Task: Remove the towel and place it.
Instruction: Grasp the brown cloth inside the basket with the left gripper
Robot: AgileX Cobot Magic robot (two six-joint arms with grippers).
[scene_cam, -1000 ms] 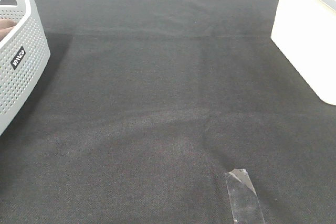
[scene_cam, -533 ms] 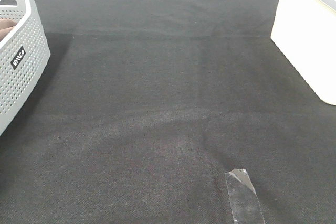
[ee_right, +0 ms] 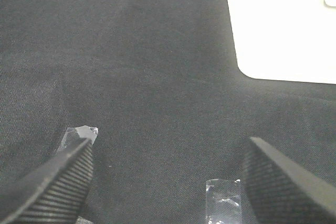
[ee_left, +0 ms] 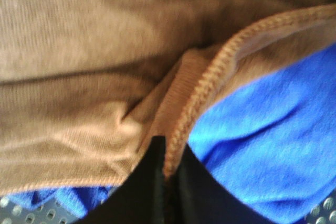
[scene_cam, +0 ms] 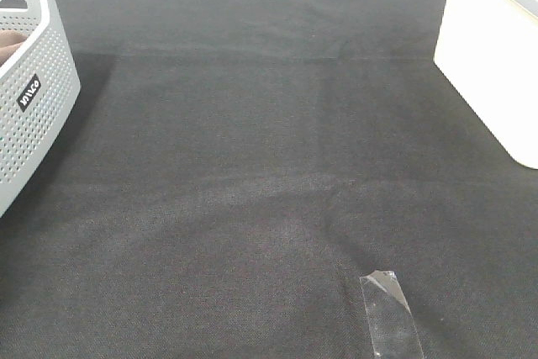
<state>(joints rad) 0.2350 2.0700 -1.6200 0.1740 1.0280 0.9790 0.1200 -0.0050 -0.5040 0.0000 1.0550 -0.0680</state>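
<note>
**A:** Towel, location?

**B:** The towel (ee_left: pixel 94 51) is brown and bunched in folds. It lies inside the pale perforated basket (scene_cam: pixel 38 98) on top of a blue cloth (ee_left: pixel 262 145). In the overhead view the basket sits at 9 o'clock, cut off by the frame edge.

**A:** Left claw?

**B:** The left gripper (ee_left: pixel 169 153) is pinched tight on the towel's stitched hem. The hem comes out from between the black fingers (ee_left: pixel 142 198) and curves away. Blue cloth lies just beside it on one side and folded brown on the other.

**A:** Right claw?

**B:** The right gripper (ee_right: pixel 168 182) is spread wide with nothing between its fingers. It hangs high over the black table cloth (scene_cam: pixel 252 166).

**A:** Edges and working room?

**B:** The cloth runs flat from the basket wall across the centre to a white panel (scene_cam: pixel 487 65) at 2 o'clock. It has only faint creases, and the panel's straight edge lies against it. A clear tape strip (scene_cam: pixel 391 317) is stuck down at 5 o'clock. The right wrist view shows two such pieces, one near each finger. The basket and the panel are well apart.
</note>
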